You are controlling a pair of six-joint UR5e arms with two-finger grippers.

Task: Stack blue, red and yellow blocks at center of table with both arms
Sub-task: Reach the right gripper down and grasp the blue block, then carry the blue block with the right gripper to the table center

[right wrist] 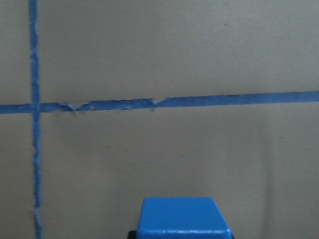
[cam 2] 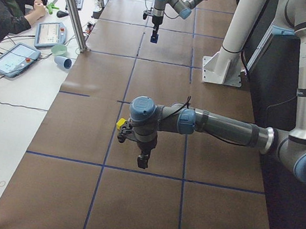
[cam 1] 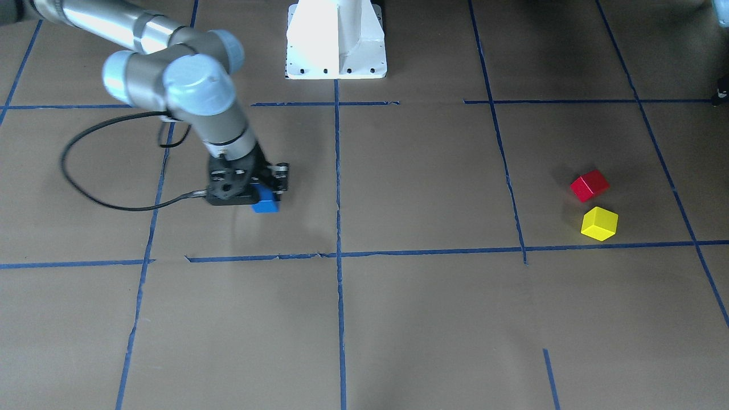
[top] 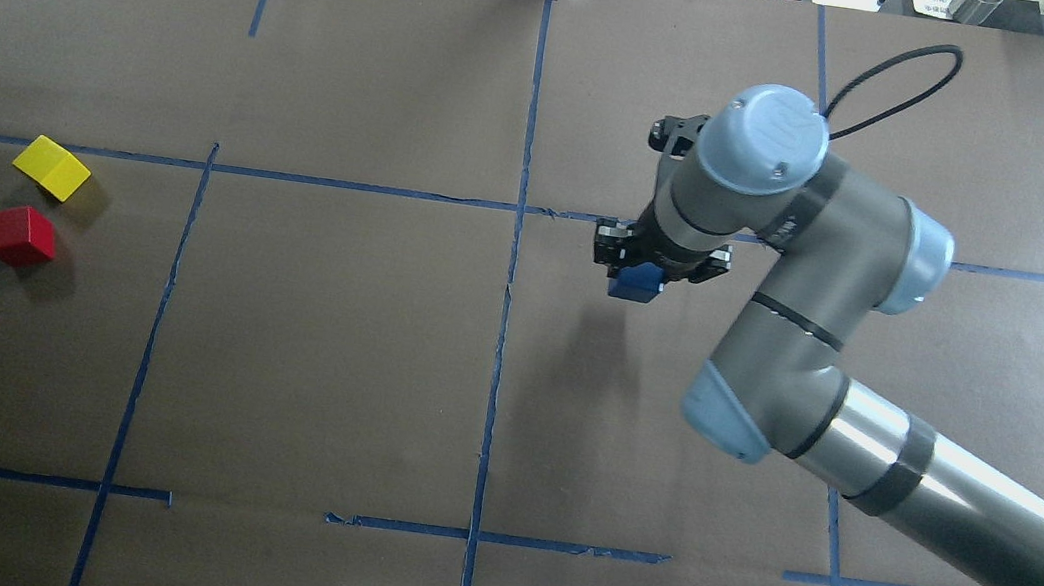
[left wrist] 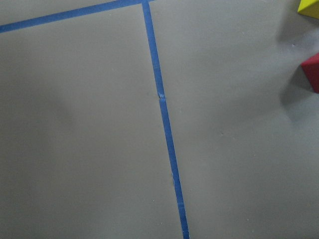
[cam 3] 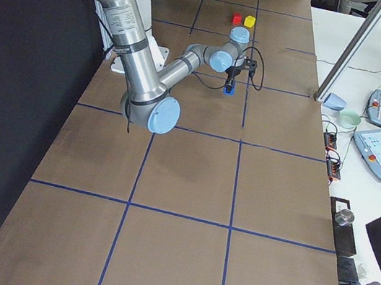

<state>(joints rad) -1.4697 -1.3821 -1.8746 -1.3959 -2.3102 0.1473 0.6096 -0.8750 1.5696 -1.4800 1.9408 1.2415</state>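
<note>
Holding blue block [top: 636,285]: right gripper [top: 643,271] clamped on it, glossy hard-edged cube, just right of the middle tape line [top: 500,351].
Red block [top: 19,235], yellow block [top: 52,168]: smooth cubes on matte brown paper [top: 322,357], far left of that line, slightly apart.
Left gripper [cam 2: 143,160]: shows up in the left side view, can't tell open or closed.

Bright, even overhead light; soft shadows on brown paper surface [top: 322,357]; glare off white metal pedestal [cam 1: 336,40]; softness in wrist views.
</note>
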